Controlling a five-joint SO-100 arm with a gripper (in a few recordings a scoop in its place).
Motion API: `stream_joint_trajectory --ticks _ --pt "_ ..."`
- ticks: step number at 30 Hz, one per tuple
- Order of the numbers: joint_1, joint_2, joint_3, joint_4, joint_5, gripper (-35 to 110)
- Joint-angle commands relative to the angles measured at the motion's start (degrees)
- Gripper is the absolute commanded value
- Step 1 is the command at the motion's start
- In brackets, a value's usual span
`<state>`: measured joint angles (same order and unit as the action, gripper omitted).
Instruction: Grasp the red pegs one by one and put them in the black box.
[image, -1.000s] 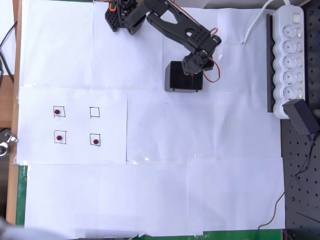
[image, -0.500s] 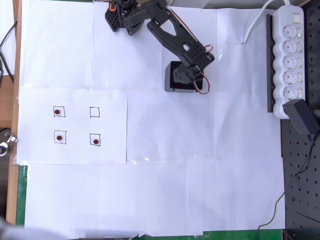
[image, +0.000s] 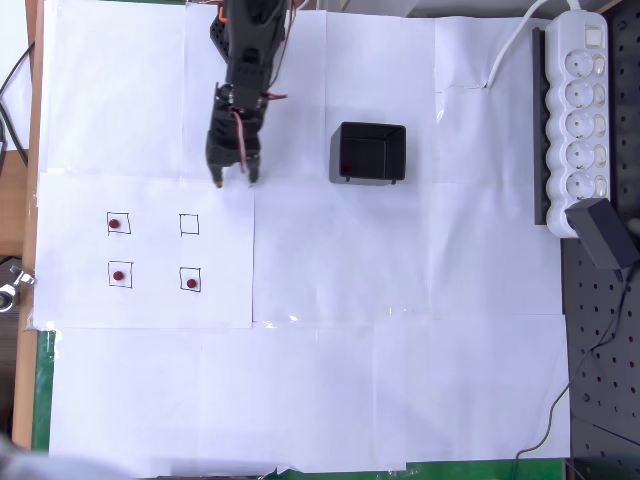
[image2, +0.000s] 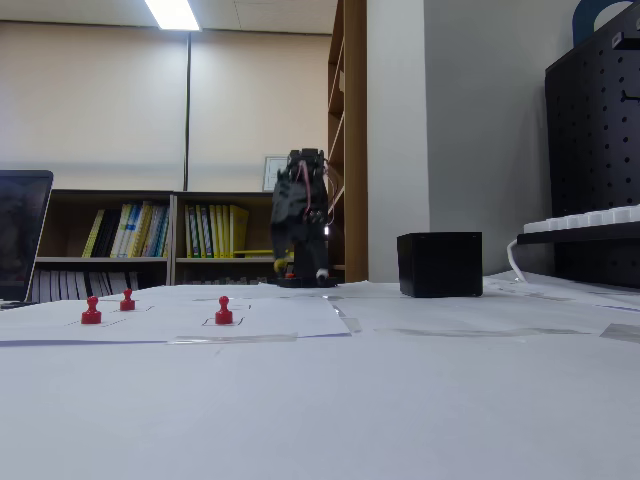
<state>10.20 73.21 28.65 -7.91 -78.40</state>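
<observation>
Three red pegs stand in drawn squares on the left sheet: upper left (image: 114, 224), lower left (image: 118, 275) and lower right (image: 190, 283). The upper right square (image: 189, 224) is bare. In the fixed view they show as small red pawns (image2: 91, 311), (image2: 127, 299), (image2: 224, 311). The black box (image: 386, 140) (image2: 440, 264) sits right of centre at the back, with one red peg (image: 347, 167) inside near its left wall. My gripper (image: 232, 179) hangs open just above the sheet's upper edge, left of the box, with nothing between its fingers. The arm (image2: 303, 232) stands folded.
A white power strip (image: 585, 100) and a black adapter (image: 605, 232) lie along the right edge, beside a black perforated board (image: 600, 390). White paper covers the table. A wooden edge (image: 35, 120) runs down the left. The arm's base (image: 240, 25) is at the top.
The arm has swung left from over the black box to above the sheet with the squares. The peg it carried now lies in the box, and the gripper is open.
</observation>
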Motion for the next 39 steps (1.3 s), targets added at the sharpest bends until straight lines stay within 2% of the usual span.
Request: stream_joint_trajectory --ticks 1,5,12,31,39 --pt "2.0 10.8 1.8 -21.5 -4.8 21" --pt "3.0 25.2 8.3 -31.5 -8.6 21" --pt "3.5 42.3 22.5 -37.1 -11.9 21" --pt "4.0 61.5 49.3 -33.0 -12.9 17" --pt "2.4 62.9 52.6 -32.1 -12.4 17"
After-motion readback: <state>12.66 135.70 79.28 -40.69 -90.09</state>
